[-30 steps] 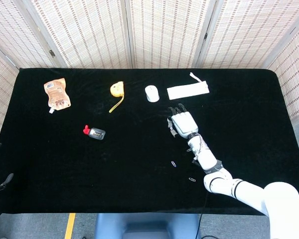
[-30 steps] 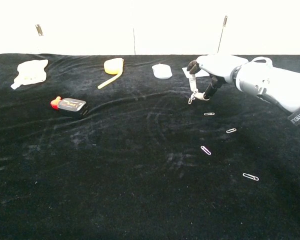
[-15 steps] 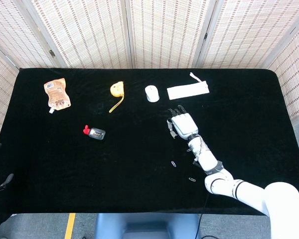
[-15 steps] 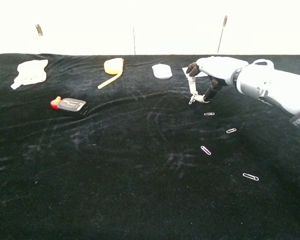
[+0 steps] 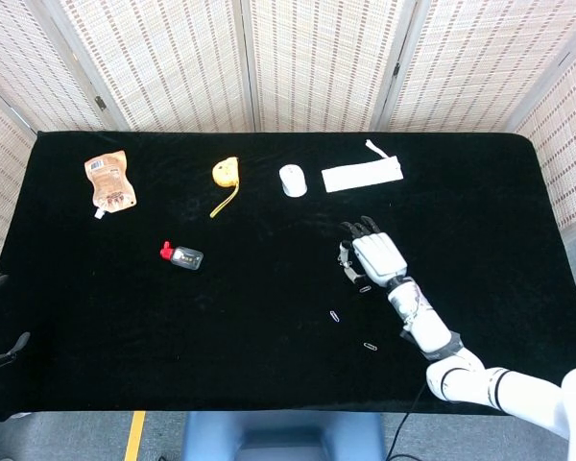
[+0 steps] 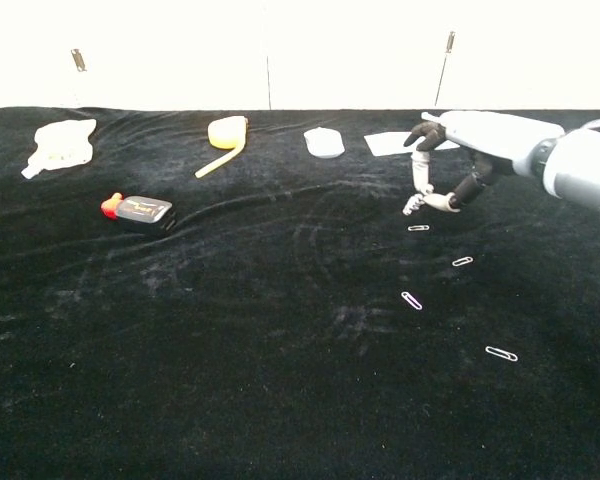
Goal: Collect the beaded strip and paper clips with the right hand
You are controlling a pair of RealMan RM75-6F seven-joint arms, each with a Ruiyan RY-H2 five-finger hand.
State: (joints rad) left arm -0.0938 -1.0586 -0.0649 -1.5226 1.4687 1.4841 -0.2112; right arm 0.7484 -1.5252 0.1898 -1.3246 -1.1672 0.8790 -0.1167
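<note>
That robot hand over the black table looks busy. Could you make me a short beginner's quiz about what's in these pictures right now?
1. True or false: the right hand is pressed flat on the white pouch.
2. How many paper clips lie loose on the black table in the chest view?
3. Which is nearest the yellow tape measure? A: white round object; B: snack packet; C: small black device with a red end.

Key:
1. False; it is apart from the pouch, nearer the clips.
2. Four.
3. A.
</note>
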